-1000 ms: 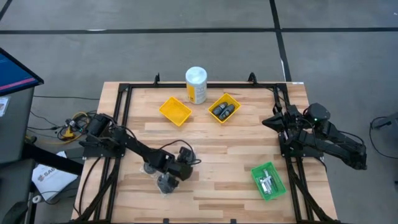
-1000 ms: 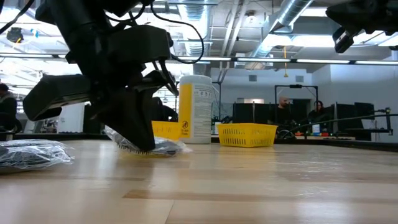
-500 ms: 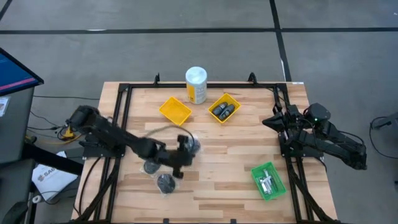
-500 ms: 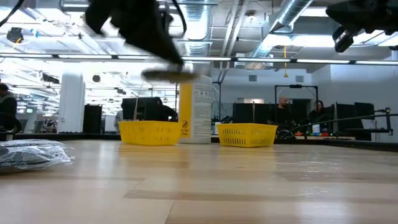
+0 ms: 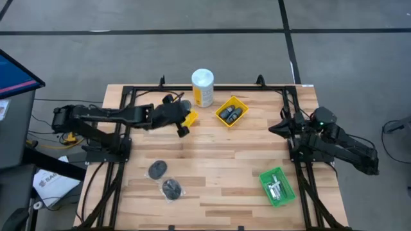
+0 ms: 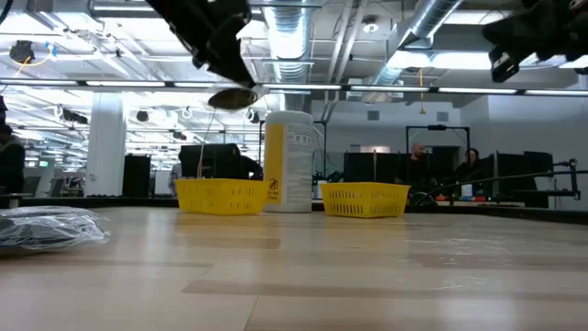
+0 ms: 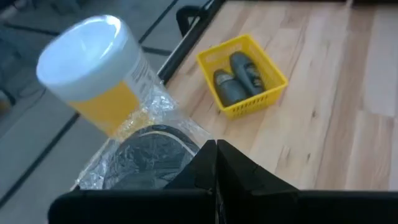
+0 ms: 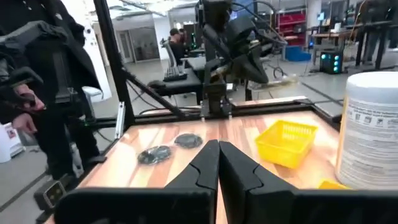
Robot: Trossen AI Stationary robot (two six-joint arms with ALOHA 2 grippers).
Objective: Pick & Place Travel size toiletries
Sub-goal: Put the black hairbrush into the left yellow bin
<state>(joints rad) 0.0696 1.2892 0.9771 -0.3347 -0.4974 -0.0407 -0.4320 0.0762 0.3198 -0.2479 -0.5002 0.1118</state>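
Note:
My left gripper (image 5: pixel 180 117) is shut on one dark grey disc in clear wrap (image 7: pixel 146 158), high above the left yellow tray (image 5: pixel 190 119) and beside the tall canister (image 7: pixel 93 68). In the low view the disc (image 6: pixel 231 97) hangs in the air under the gripper. Two more wrapped discs (image 5: pixel 157 169) (image 5: pixel 171 188) lie flat on the table's near left part. The right yellow tray (image 5: pixel 231 112) holds two black oblong pieces (image 7: pixel 239 78). Small silver pieces lie in a green tray (image 5: pixel 277 186). My right gripper (image 8: pixel 217 155) is shut and waits at the table's right edge. My left gripper pinches the wrapped disc by its edge (image 7: pixel 186 163) between its two shut fingers. The fingers themselves hide whether they have only wrap or the disc too. The disc is lifted clear of the table and sits roughly level, slightly tilted, under the fingers (image 6: pixel 220 55).
The white-capped yellow canister (image 5: pixel 202 86) stands at the far edge between the two yellow trays. A black frame (image 5: pixel 128 96) runs around the tabletop. Bare wood lies in the table's middle (image 5: pixel 225 160). People (image 8: pixel 37 74) and desks show in the room beyond.
My left gripper, shut on one wrapped disc, has risen from the table's near left part and swung toward the far edge, over the left yellow tray. That disc has been lifted clear; the other two discs have stayed where they were.

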